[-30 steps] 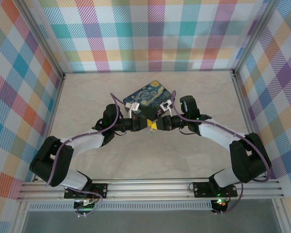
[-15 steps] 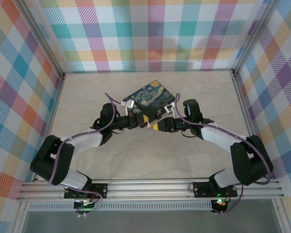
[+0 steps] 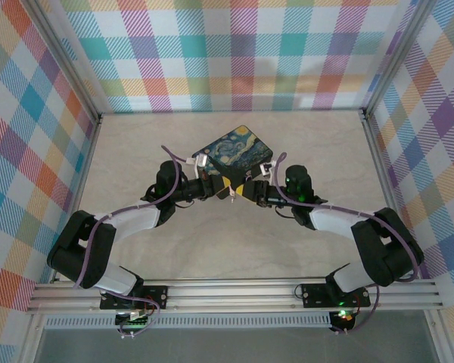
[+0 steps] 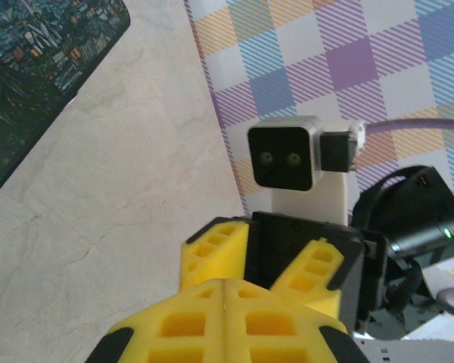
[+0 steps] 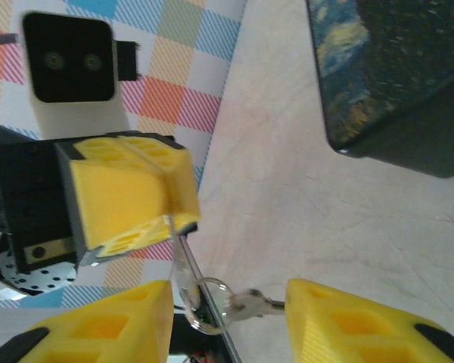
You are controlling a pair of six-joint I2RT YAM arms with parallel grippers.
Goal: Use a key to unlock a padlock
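Observation:
My left gripper (image 3: 225, 186) hovers just in front of the box, shut on the blade of a thin silvery key (image 5: 181, 261). The key hangs from the yellow fingertips (image 5: 147, 204) with a wire ring (image 5: 206, 304) and a second small key (image 5: 251, 305) dangling from it. Facing it tip to tip is my right gripper (image 3: 247, 190), open, with its yellow fingers (image 5: 340, 325) standing either side of the ring and the dangling key. The left wrist view has the left gripper (image 4: 225, 291) pressed together and the right gripper (image 4: 268, 253) spread apart beyond it. The padlock is hidden.
A black box with a starry-night lid (image 3: 236, 151) lies on the beige table (image 3: 136, 151) just behind both grippers. Plaid walls (image 3: 227, 53) with aluminium rails close in the table on three sides. The arms' bases sit at the near edge.
The right gripper was shut against the left one's tips a second ago; it has opened and drawn slightly right. The left gripper has stayed shut on the key and shifted a little toward the box.

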